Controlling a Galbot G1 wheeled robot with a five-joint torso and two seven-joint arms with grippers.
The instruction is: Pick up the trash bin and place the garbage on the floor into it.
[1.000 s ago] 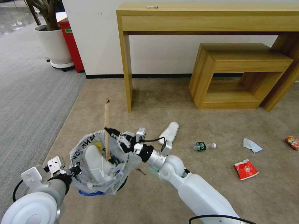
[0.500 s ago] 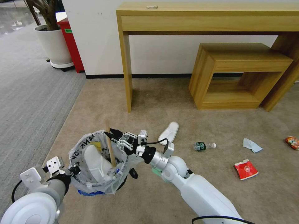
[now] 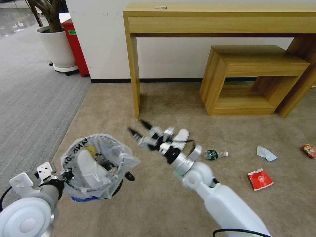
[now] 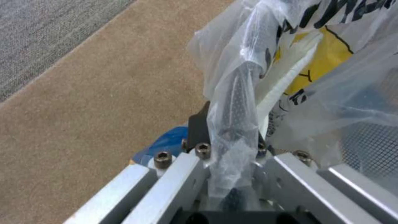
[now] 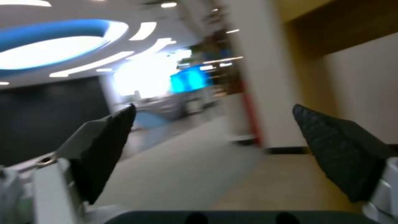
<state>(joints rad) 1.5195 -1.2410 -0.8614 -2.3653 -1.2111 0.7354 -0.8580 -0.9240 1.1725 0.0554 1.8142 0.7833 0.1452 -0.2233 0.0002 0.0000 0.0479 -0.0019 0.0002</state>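
The trash bin (image 3: 95, 182), black with a crinkly lettered bag, hangs just above the tan floor (image 3: 154, 204) at lower left. My left gripper (image 3: 66, 173) is shut on its bag-covered rim, and the left wrist view shows the plastic pinched in the left gripper (image 4: 232, 137). A white slipper (image 3: 86, 164) lies inside the bin. My right gripper (image 3: 138, 129) is open and empty, up and to the right of the bin; its fingers (image 5: 108, 146) stand wide apart. Garbage on the floor: a second slipper (image 3: 180, 137), a bottle (image 3: 214, 154), a tissue (image 3: 266, 153) and a red wrapper (image 3: 260, 179).
A tall wooden desk (image 3: 133, 72) stands ahead with a low wooden bench (image 3: 250, 79) beside it. Another wrapper (image 3: 309, 150) lies at the far right edge. Grey ribbed carpet (image 3: 29, 98), a potted plant (image 3: 57, 46) and a red cabinet (image 3: 76, 42) are on the left.
The wooden stick at my right gripper sank into the bin and no longer shows. The right gripper swung away to the right, open. The bin shifted left.
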